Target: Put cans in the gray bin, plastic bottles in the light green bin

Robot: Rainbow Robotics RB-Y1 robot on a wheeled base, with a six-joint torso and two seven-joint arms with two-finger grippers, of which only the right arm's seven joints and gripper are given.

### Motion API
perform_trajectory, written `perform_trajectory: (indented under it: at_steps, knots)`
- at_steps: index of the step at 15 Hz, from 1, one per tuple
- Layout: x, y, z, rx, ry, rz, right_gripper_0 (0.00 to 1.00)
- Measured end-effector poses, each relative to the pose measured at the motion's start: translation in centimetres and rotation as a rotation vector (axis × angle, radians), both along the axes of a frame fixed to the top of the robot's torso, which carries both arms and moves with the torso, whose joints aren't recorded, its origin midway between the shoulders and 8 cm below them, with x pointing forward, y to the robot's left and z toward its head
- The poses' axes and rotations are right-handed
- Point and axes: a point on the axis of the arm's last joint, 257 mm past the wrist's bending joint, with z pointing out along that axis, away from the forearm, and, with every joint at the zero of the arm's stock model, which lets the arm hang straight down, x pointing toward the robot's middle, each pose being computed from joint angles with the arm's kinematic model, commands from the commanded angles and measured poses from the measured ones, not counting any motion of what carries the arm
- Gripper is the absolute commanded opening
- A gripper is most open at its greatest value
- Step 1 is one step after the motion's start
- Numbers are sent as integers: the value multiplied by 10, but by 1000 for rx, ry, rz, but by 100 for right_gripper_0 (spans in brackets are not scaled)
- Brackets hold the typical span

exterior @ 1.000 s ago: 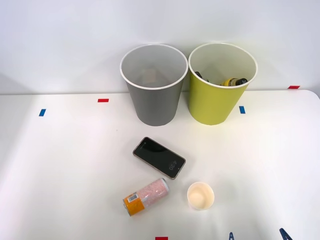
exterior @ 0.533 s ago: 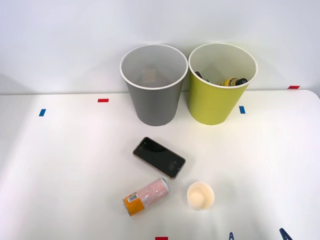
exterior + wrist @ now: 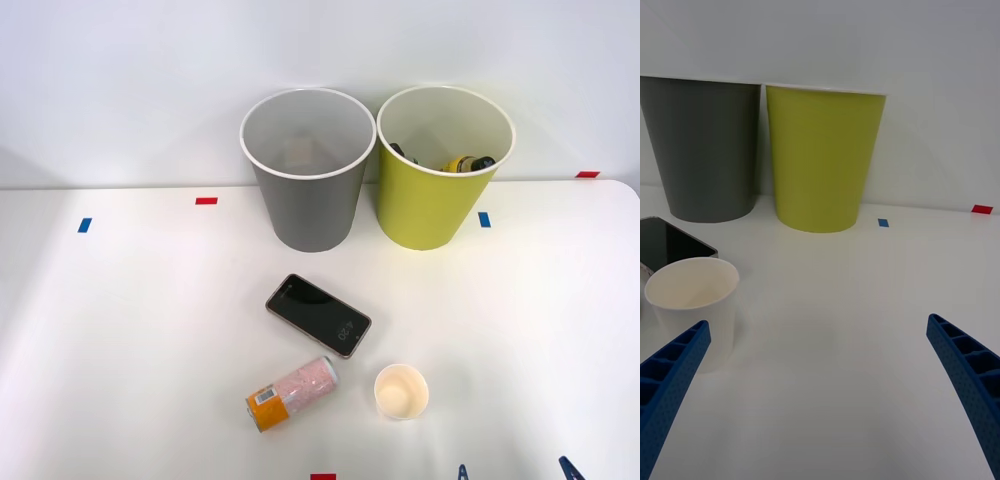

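Right gripper (image 3: 820, 397) at 6 o'clock, fingers (image 3: 670, 375) spread apart, nothing grasped. One can (image 3: 292, 393), pink-speckled, orange-banded, lying on the table (image 3: 120, 330) nearside. Gray bin (image 3: 308, 170) at 12 o'clock; light green bin (image 3: 443, 168) at 1, plastic bottles (image 3: 465, 163) seen inside.

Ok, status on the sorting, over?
Right gripper jaws open, empty, low at the near table edge. Pink speckled can lying on the table, unsorted; yellow-labelled bottle in lime bin. Cream paper cup stands beside the can.
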Motion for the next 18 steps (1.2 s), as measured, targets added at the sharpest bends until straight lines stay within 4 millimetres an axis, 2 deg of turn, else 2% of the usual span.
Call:
perform_trajectory:
  at_steps: [18]
  knots:
    - [0, 0, 0, 0, 0, 0, 100]
